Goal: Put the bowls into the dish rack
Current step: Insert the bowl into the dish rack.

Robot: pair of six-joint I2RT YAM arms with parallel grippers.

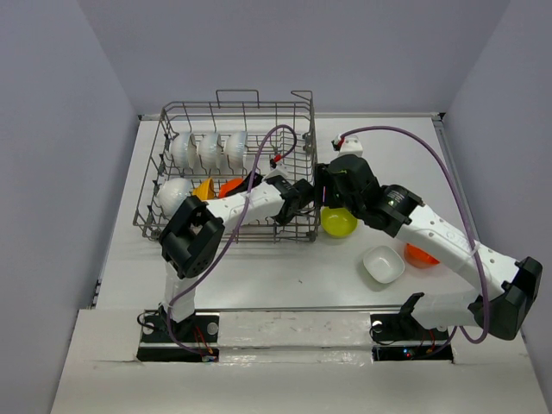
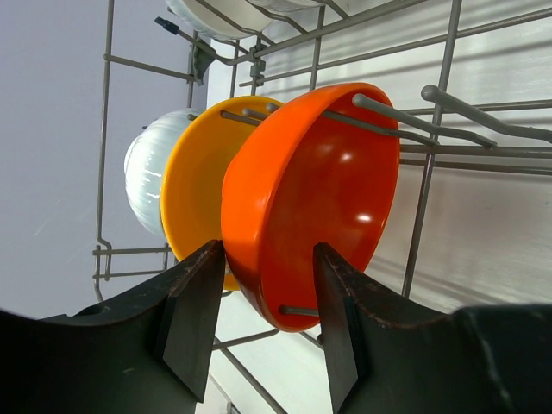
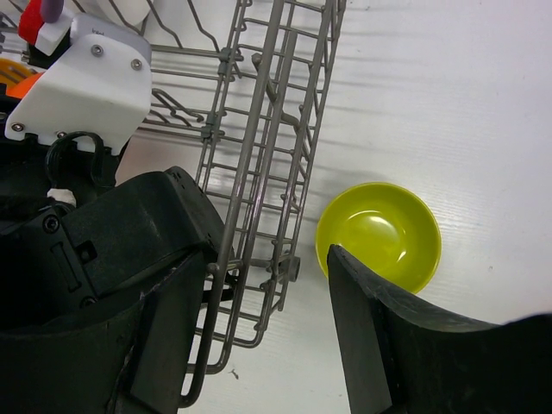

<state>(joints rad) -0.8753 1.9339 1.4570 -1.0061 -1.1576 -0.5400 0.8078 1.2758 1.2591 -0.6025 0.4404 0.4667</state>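
Left gripper (image 2: 268, 252) astride red-orange bowl (image 2: 310, 185) — grip unclear | bowl on edge | right gripper (image 3: 259, 259) released

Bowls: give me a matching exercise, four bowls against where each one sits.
1. red bowl
2. yellow bowl
3. lime bowl
4. square white bowl

A. on the table, away from the rack
B. in the rack, between two other bowls
C. on the table, right beside the rack
D. in the rack, flanked by the left gripper

Pairs: 1-D, 2-B, 3-C, 4-A
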